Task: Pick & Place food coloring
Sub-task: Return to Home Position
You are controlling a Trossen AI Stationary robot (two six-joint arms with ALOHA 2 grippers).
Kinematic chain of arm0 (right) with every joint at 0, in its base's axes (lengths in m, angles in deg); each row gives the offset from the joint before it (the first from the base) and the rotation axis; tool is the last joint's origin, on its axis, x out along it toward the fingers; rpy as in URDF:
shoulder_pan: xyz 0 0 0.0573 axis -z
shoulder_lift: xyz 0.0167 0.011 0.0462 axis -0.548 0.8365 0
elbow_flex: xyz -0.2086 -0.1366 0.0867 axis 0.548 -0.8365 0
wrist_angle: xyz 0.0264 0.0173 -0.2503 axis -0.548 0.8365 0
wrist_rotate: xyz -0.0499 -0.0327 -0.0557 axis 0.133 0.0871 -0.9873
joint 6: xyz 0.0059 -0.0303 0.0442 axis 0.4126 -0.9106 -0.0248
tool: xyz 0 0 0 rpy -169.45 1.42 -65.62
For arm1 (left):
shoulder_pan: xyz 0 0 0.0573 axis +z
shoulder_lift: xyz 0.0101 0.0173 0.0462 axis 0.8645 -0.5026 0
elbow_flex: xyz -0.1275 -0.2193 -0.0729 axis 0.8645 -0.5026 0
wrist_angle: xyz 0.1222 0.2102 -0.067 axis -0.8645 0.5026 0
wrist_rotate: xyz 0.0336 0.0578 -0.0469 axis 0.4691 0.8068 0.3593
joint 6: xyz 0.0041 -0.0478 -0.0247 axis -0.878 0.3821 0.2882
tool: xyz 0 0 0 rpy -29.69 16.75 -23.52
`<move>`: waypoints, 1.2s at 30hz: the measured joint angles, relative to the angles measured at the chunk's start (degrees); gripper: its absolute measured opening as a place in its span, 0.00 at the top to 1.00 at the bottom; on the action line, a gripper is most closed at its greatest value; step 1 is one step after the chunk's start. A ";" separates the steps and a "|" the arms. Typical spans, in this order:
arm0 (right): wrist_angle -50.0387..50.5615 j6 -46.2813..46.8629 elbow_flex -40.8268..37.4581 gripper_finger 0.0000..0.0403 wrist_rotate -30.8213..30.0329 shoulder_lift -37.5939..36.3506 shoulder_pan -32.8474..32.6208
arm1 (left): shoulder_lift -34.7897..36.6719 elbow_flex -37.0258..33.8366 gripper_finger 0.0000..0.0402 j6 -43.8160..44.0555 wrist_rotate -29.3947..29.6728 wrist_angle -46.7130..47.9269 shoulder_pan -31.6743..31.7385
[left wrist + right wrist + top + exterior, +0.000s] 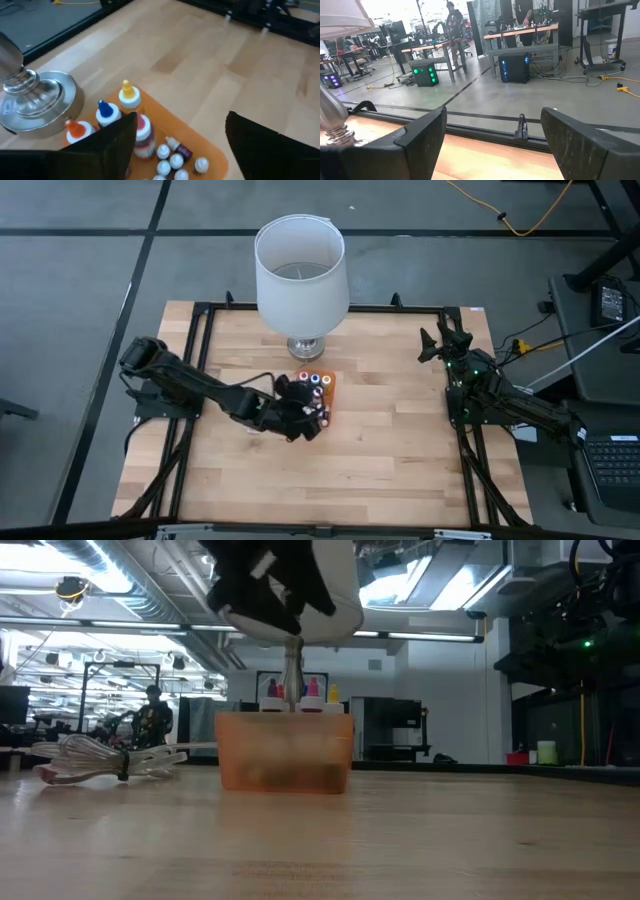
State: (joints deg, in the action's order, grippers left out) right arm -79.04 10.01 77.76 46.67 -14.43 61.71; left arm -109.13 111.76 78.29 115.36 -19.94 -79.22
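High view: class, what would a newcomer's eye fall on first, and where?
The tall lamp with a white drum shade and silver metal base stands at the wooden table's far middle. Just in front of it sits the translucent orange plastic bin, holding tiny colour-capped dropper bottles, with the left end effector open above it. The right end effector waits, open, near the table's right edge.
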 joint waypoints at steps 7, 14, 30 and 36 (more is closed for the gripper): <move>-0.01 0.00 -0.02 0.20 0.00 -0.01 0.01 | 9.89 -8.45 0.12 -3.75 -7.80 -0.79 -1.31; -0.01 -0.02 -0.01 0.20 0.00 -0.01 0.00 | 25.10 -20.35 0.10 -10.20 -12.98 -6.04 -1.95; 0.01 -0.01 -0.01 0.20 0.00 0.01 0.00 | 62.89 -43.14 0.10 -18.94 -17.96 -7.77 -1.89; -0.01 0.00 0.00 0.20 0.00 0.01 -0.02 | 75.51 -46.85 0.10 -32.88 -17.23 -7.97 -1.30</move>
State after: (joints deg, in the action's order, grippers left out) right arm -79.05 10.01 77.76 46.67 -14.42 61.70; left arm -33.62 64.91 45.40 98.14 -27.91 -80.52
